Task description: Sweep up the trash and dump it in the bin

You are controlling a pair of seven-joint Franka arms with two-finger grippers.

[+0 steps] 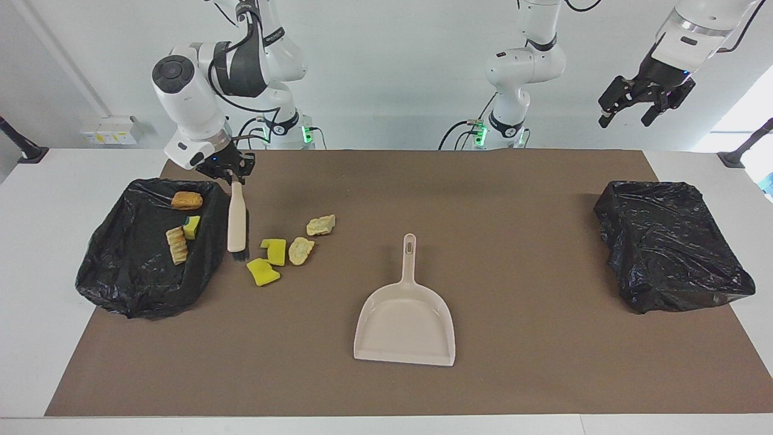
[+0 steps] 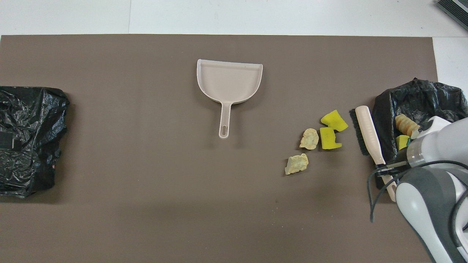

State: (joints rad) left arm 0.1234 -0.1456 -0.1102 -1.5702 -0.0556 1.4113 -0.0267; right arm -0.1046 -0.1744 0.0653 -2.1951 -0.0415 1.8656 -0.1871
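My right gripper [image 1: 234, 174] is shut on the handle of a beige brush [image 1: 237, 222], which also shows in the overhead view [image 2: 368, 130]. The brush is held about level, its black bristles [image 1: 240, 254] low over the mat between the bin [image 1: 121, 284] and the loose trash. Two bright yellow sponge chunks [image 1: 275, 251] [image 1: 263, 272] and two pale lumps [image 1: 301, 250] [image 1: 320, 225] lie on the mat. Inside the black-bagged bin lie an orange-brown piece [image 1: 186, 200], a ridged bread-like piece [image 1: 176, 244] and a small yellow sponge [image 1: 192, 227]. My left gripper [image 1: 631, 112] waits open, high at the left arm's end.
A beige dustpan [image 1: 404, 326] lies mid-table, handle toward the robots and mouth away from them, farther from the robots than the loose trash. A second black-bagged bin [image 1: 670, 254] sits at the left arm's end. A brown mat [image 1: 513, 386] covers the table.
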